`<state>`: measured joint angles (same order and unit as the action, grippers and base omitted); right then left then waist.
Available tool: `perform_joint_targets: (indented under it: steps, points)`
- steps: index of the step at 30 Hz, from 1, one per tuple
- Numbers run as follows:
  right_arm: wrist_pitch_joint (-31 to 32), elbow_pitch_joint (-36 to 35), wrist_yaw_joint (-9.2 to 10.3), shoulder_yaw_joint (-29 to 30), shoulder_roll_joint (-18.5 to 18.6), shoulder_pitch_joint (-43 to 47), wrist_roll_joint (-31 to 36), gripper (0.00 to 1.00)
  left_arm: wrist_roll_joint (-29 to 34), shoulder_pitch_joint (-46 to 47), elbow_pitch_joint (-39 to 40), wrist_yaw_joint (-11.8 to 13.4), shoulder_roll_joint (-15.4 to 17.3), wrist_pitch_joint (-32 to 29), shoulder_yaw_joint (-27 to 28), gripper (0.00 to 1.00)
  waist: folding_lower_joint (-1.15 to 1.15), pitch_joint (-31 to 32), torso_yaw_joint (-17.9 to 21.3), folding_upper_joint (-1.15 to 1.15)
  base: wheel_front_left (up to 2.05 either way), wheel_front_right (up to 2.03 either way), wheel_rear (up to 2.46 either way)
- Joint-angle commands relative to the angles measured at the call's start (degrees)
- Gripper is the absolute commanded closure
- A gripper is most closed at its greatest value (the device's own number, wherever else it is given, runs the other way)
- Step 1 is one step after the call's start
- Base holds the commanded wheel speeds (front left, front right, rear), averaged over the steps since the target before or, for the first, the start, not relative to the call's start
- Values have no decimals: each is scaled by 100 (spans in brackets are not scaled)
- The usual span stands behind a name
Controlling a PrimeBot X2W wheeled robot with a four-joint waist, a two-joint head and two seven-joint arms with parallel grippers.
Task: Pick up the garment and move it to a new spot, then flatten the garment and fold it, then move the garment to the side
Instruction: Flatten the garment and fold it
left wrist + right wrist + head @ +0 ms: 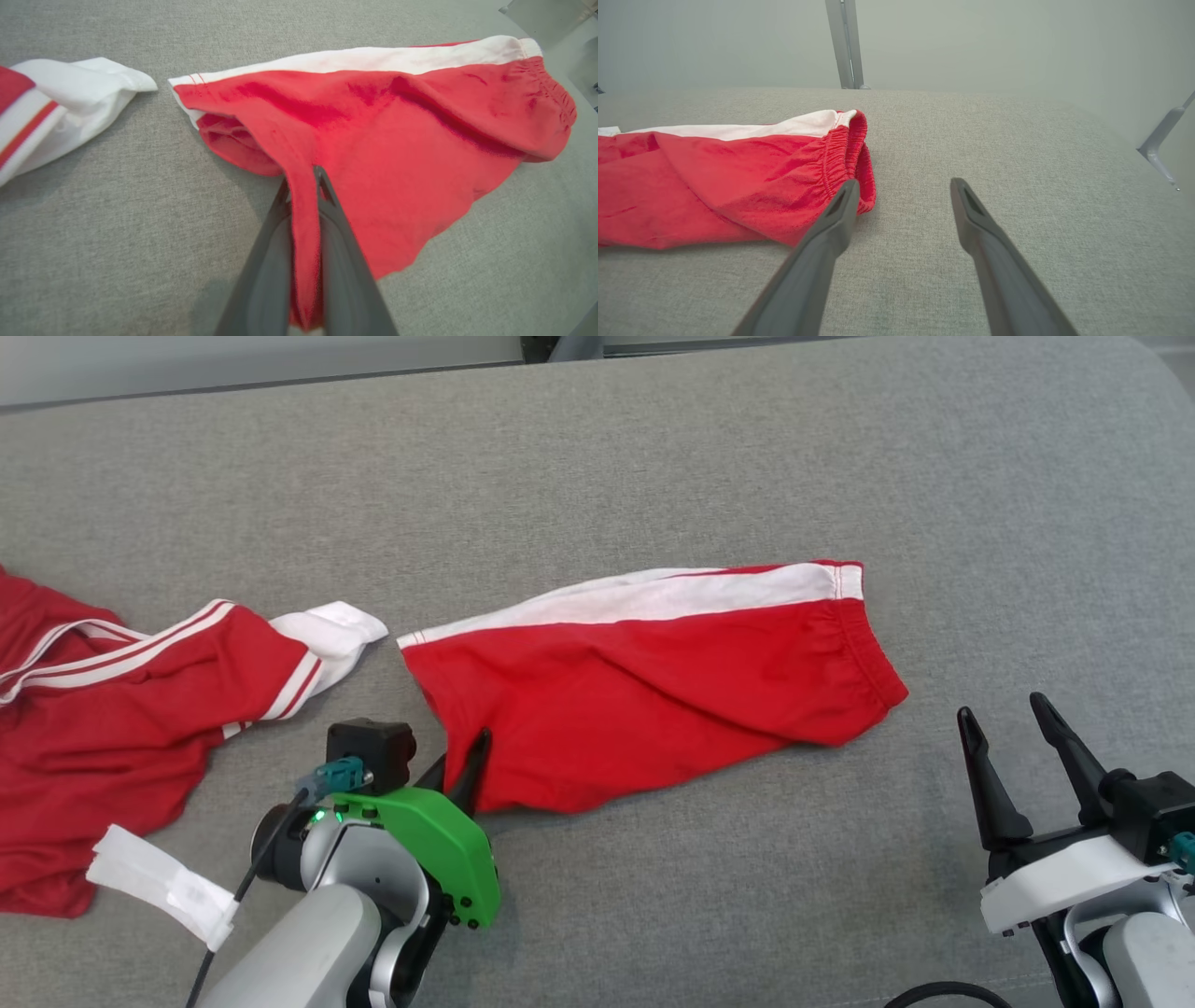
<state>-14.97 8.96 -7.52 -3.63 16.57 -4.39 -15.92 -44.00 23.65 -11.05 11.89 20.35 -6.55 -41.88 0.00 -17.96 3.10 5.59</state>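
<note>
Left wrist view: the left tool is pressed together on a raised ridge of the red fabric shorts with a white side stripe, pinching the edge nearest it. The rest of the shorts spreads ahead and to that tool's right on the grey fabric-covered bench.
Right tool: the right tool is spread and holds nothing. The elastic waistband lies near it, ahead and to its left.
Slip risk: the pinch takes only a thin fold, so a quick lift could probably pull the cloth out of the grip.
Bunching risk: with one end held alone, a drag would likely crumple the shorts rather than carry them flat.
Snag risk: the red jersey with white striped sleeve lies near the left tool, on its left. A sweep that way might catch the white cuff.
</note>
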Motion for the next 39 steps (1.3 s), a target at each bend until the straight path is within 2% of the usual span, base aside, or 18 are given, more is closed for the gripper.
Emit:
perform_joint_targets:
  steps: [1, 7, 8, 9, 12, 16, 19, 22, 28, 30, 39]
  points:
    - [-9, 30, 6, -24, 22, 80, 16, 0, -54, -174, 122, 78, 14, 37, 8, 100, 0, 184, -221, 0, 0, 0, 0]
    - [-8, 123, 6, -179, 41, 38, -29, 0, -98, -401, 23, 189, -88, 149, -22, 100, 0, 275, -173, 0, 0, 0, 0]
    - [-8, 139, 6, -208, 51, 38, -47, 0, -59, -430, -8, 191, -86, 240, -28, 54, 0, 298, -148, 0, 0, 0, 0]
    - [-8, 155, 6, -216, 64, 45, -62, 0, 24, -454, -46, 170, -84, 367, -34, 0, 0, 322, -124, 0, 0, 0, 0]
    - [-9, 205, 6, -247, 107, 101, -83, 0, 275, -624, -194, 298, -50, 915, -9, 0, 0, 448, -41, 0, 0, 0, 0]
    - [-9, 161, 6, -362, 209, 22, -97, 0, 779, -994, -291, 748, 98, 1862, 96, 0, 0, 606, 73, 0, 0, 0, 0]
    - [46, 183, 6, -586, 336, -132, -163, 0, 1096, -1388, -169, 1028, 216, 2113, 207, 0, 0, 711, 77, 0, 0, 0, 0]
    - [424, 303, 7, -845, 511, -485, -279, 0, 1492, -1767, 171, 1149, 268, 2179, 373, 0, 0, 696, -77, 0, 0, 0, 0]
    - [789, 781, 7, -1027, 538, -1084, -428, 0, 2020, -2108, 640, 1086, 39, 2174, 828, 0, 0, 557, -408, 0, 0, 0, 0]
    - [852, 1073, 6, -1126, 440, -1317, -531, 0, 2180, -2198, 678, 1020, -49, 2175, 985, 0, 0, 501, -524, 0, 0, 0, 0]
    - [801, 2526, 7, -1537, 319, -2101, -712, 0, 2662, -2364, 656, 406, -496, 2177, 1584, 0, 0, 266, -829, 0, 0, 0, 0]
